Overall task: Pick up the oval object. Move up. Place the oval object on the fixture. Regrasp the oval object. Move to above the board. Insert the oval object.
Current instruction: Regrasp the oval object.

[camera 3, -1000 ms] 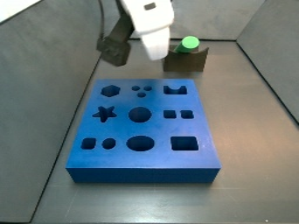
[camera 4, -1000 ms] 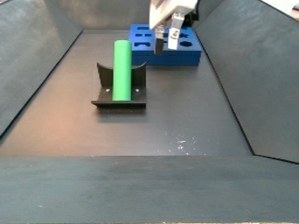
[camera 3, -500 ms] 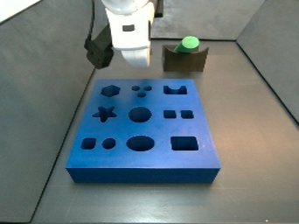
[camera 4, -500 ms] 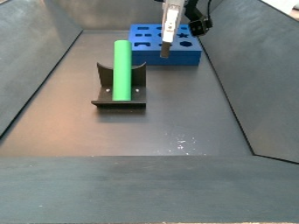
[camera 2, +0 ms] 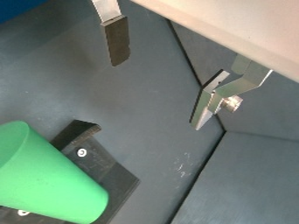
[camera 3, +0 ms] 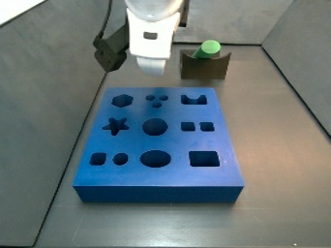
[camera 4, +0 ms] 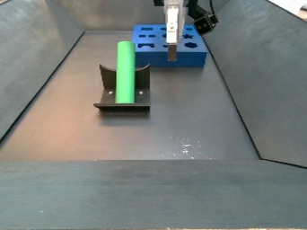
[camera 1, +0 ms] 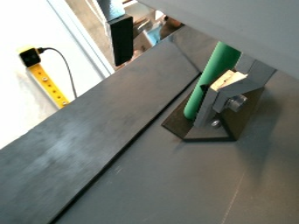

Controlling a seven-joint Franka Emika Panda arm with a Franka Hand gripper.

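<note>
The claw [camera 3: 151, 60] still hangs over the board's [camera 3: 161, 136] far edge, fingers [camera 2: 114, 39] spread, empty. Rod [camera 4: 125, 69] rests on the fixture, apart; tabletop [camera 4: 180, 126] between them bare.

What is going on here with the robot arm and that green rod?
The green rod rests on the small dark fixture, with nothing gripping it. The arm's end effector is open and empty, hanging in the air near the far end of the blue board. None of the board's cut-outs has anything in it yet.
</note>
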